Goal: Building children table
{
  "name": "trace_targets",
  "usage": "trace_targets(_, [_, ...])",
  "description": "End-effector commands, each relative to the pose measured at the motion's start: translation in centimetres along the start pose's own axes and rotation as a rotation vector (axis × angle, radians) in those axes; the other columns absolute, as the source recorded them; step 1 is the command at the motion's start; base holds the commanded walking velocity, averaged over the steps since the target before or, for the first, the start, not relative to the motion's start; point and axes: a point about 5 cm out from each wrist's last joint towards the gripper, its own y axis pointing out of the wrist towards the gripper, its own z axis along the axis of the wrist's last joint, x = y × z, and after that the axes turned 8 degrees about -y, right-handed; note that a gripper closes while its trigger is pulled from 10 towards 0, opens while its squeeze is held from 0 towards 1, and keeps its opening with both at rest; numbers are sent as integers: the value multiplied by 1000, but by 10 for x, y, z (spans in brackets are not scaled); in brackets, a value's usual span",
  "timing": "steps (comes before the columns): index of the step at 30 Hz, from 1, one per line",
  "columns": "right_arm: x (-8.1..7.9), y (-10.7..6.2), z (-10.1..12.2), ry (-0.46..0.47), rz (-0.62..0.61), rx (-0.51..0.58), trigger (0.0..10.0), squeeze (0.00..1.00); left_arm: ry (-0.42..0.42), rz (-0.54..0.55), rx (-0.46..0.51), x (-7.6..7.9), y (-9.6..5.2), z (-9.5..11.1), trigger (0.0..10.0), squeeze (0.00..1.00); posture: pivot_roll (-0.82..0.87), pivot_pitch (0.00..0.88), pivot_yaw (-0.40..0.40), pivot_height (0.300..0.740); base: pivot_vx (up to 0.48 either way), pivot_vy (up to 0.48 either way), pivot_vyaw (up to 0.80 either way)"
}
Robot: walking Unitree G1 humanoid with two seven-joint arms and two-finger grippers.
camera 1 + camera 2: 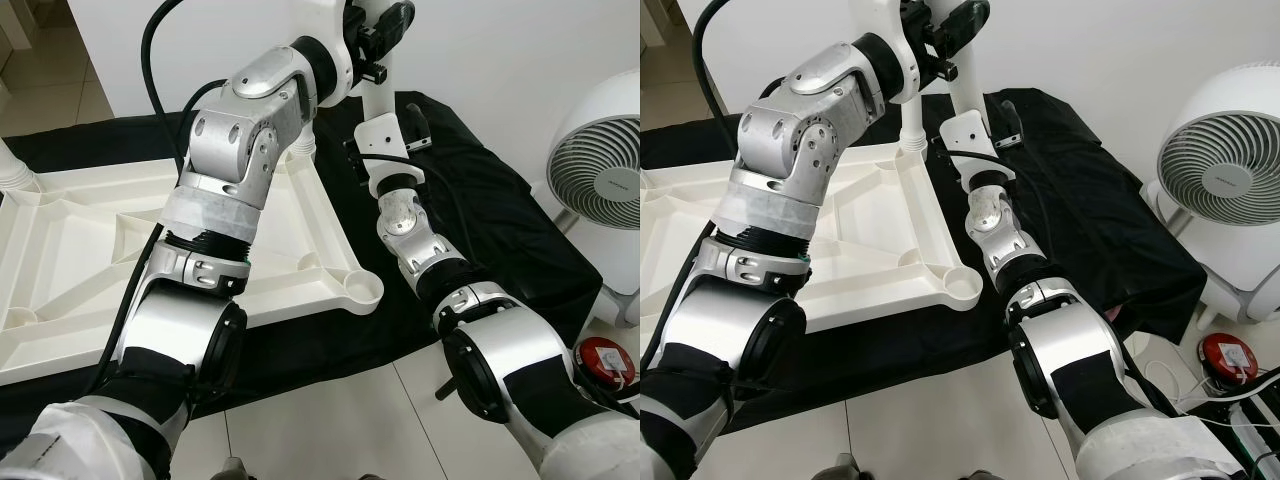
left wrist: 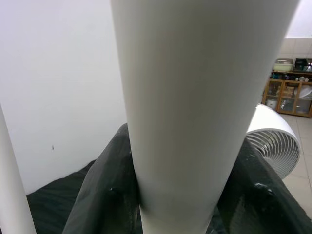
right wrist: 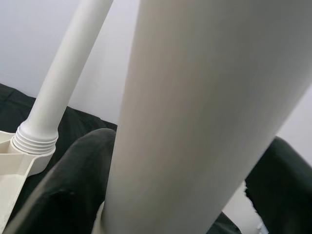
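The white plastic table top [image 1: 80,250] lies upside down on a black cloth [image 1: 500,220]. One white leg [image 1: 910,120] stands screwed into its far right corner. Just right of that corner, a second white leg [image 1: 372,95] is held upright above the cloth. My left gripper [image 1: 385,35] is shut on it high up, and my right gripper [image 1: 395,135] is open around it lower down. In both wrist views this leg [image 2: 195,97] [image 3: 204,97] sits close between blurred dark fingers. The near right corner socket [image 1: 360,290] holds no leg.
A white round fan [image 1: 600,160] stands on the floor to the right of the cloth, with a red device [image 1: 605,365] on the tiles near it. A white wall rises right behind the cloth. Another leg collar [image 1: 15,175] shows at the far left corner.
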Motion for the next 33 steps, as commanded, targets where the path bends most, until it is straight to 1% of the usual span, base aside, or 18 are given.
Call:
trace_targets(1, [1,3,6,8,-7,17,2353,0,8,56,15,0,0,3,10000,0,37,0,-8,740,0,0,0])
trace_targets(2, [0,3,6,8,-8,17,2353,0,8,56,15,0,0,3,10000,0,37,0,-8,740,0,0,0])
trace_targets(3, [0,3,5,12,-9,15,0,0,8,56,16,0,0,3,10000,0,38,0,-7,740,0,0,0])
trace_targets(14, [0,-1,-2,46,-24,-6,0,0,17,56,16,1,0,4,10000,0,36,0,-5,740,0,0,0])
trace_targets(15, [1,-1,-3,63,-32,-14,7294,0,22,46,19,2,0,5,10000,0,34,0,-5,740,0,0,0])
trace_targets(16, [2,-1,-3,78,-40,-19,7294,0,26,32,26,3,0,5,10000,0,34,0,-5,740,0,0,0])
trace_targets(17, [3,-1,-3,106,-48,-23,10000,0,11,14,35,4,-1,5,10000,1000,33,0,-4,740,0,0,0])
trace_targets(22, [3,-1,-2,141,-51,-29,10000,0,-22,4,36,5,-2,4,10000,1000,33,0,-4,740,0,0,0])
trace_targets(23, [1,-1,-2,165,-45,-46,10000,0,-31,-13,41,7,-2,4,10000,1000,33,0,-5,740,0,0,0])
trace_targets(30, [0,0,-1,186,-44,-54,10000,0,-24,-11,40,8,-2,4,10000,1000,33,0,-10,740,0,0,0])
trace_targets(32, [-1,-1,-1,217,-37,-68,10000,0,-12,3,36,7,-2,4,10000,1000,33,0,-12,740,0,0,0])
trace_targets(33, [-1,-1,-1,217,-37,-68,10000,0,-12,3,36,7,-2,4,10000,1000,33,0,-12,740,0,0,0])
